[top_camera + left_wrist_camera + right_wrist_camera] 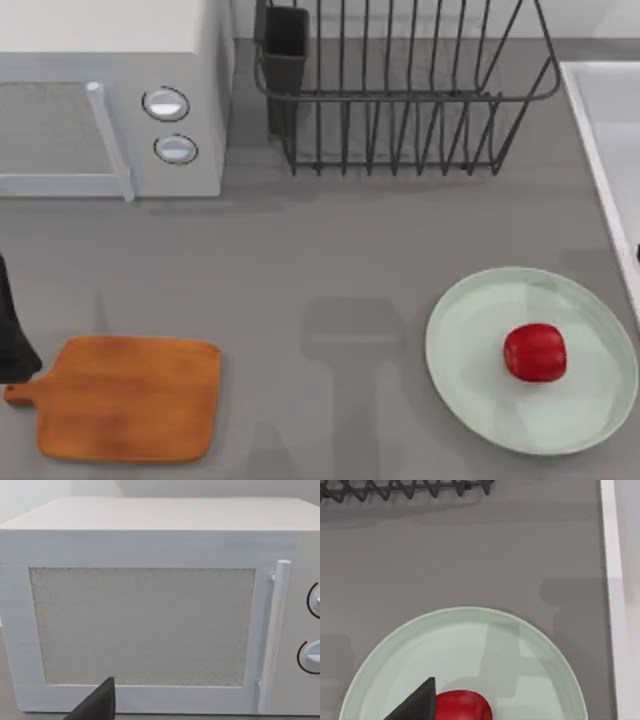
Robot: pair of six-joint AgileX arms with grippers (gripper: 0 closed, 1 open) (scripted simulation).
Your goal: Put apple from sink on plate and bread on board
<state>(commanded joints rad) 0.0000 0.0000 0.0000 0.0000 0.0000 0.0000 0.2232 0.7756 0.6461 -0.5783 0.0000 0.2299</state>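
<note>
Red apple point(535, 352) lay on the mint-green plate point(470, 375), slightly toward three o'clock of its centre; the plate sat at the counter's point(330, 250) four o'clock, near the sink point(600, 130). Wooden board point(130, 400), at eight o'clock, was bare, its long axis running nine-to-three with the handle pointing to nine o'clock. Whether either arm's jaws were wide or narrow could not be told. Bread went unlocated; judged risk: the left arm, facing the microwave point(150, 620), could strike its door or handle point(277, 630) while seeking it.
</note>
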